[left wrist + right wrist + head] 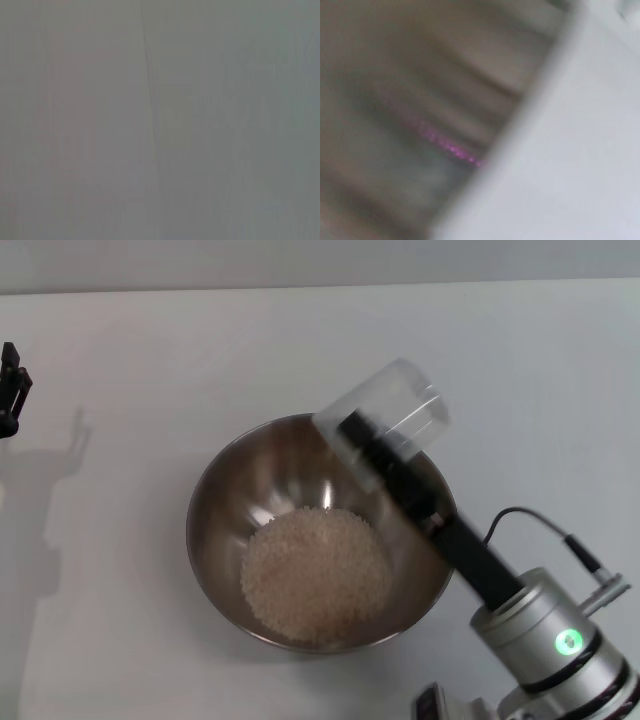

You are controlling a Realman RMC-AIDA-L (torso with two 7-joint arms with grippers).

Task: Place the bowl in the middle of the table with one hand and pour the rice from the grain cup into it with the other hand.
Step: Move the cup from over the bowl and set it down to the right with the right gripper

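The steel bowl (225, 510) stands on the white table (120, 360) near the middle, with a mound of rice (315, 575) in its bottom. My right gripper (362, 445) is shut on the clear grain cup (395, 410) and holds it tipped on its side above the bowl's far right rim; the cup looks empty. My left gripper (10, 390) is at the far left edge, away from the bowl, mostly out of view. The right wrist view shows only a blur of the bowl's inside (420, 125) and the table (570, 150).
The left wrist view shows only plain grey surface. The table's back edge runs along the top of the head view. My left arm's shadow falls on the table at the left.
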